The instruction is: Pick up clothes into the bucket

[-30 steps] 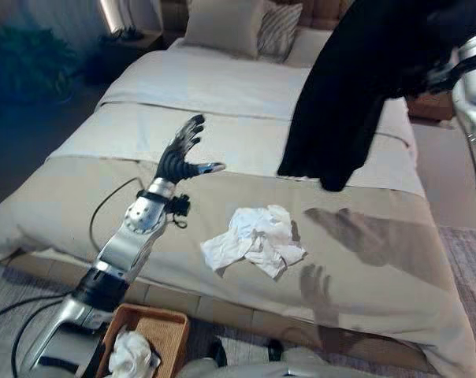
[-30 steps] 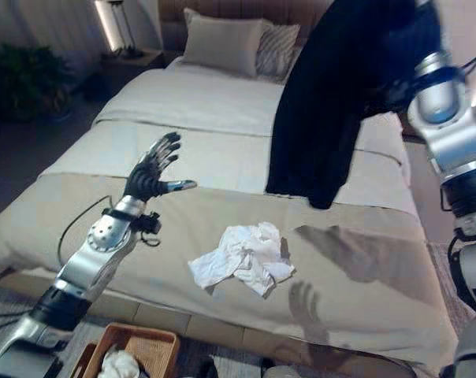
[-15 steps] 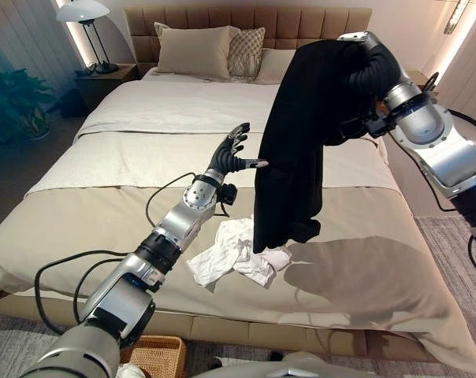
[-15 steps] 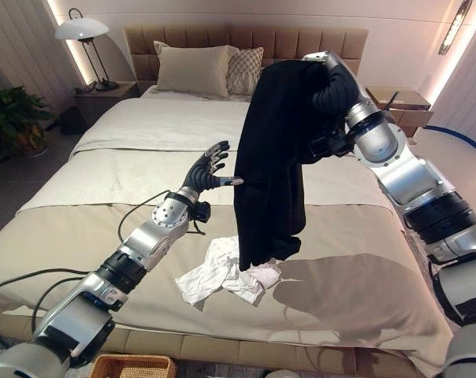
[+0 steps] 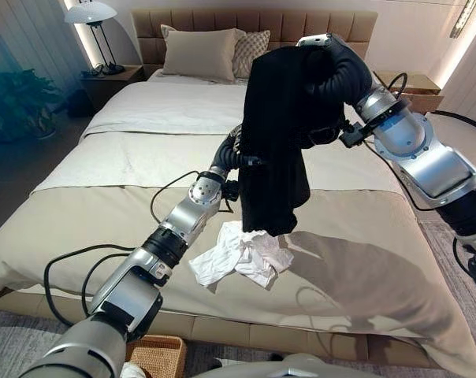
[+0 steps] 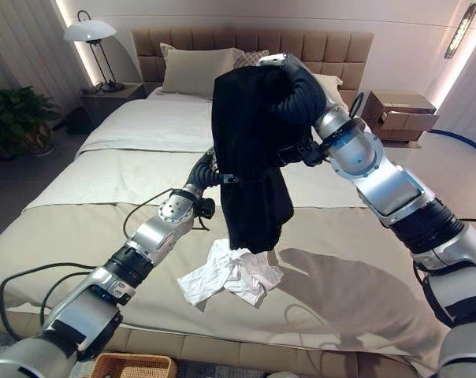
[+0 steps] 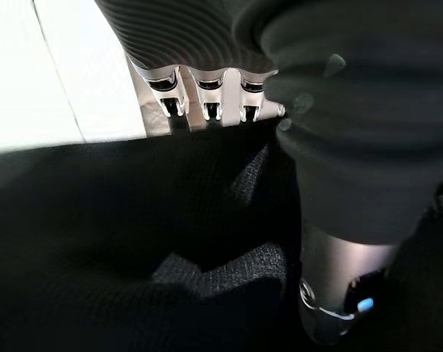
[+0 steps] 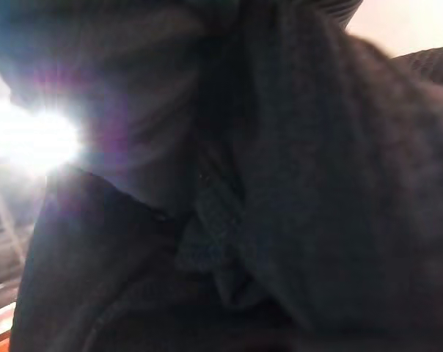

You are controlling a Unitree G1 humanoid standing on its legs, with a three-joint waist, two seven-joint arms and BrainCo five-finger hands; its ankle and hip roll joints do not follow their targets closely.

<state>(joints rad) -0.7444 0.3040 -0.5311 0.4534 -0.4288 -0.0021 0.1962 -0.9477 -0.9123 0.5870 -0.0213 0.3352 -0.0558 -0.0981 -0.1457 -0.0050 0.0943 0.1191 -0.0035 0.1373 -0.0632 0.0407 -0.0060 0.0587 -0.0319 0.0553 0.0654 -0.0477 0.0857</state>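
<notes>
Your right hand [image 5: 332, 59] holds the black garment [image 5: 273, 134] aloft over the bed [image 5: 364, 260] (its grip is hidden by cloth, so I cannot tell). The left hand [image 5: 232, 153] has reached the fabric, its fingers hidden too. The garment may snag the white cloth [image 5: 242, 256] below, far from the basket [image 5: 155, 350].

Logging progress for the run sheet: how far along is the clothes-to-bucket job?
Done: one white item sits in the wicker basket. In hand: the black garment hangs from the raised right hand, above the bed; the left hand reaches into it. Left: bin it, then the white cloth.
</notes>
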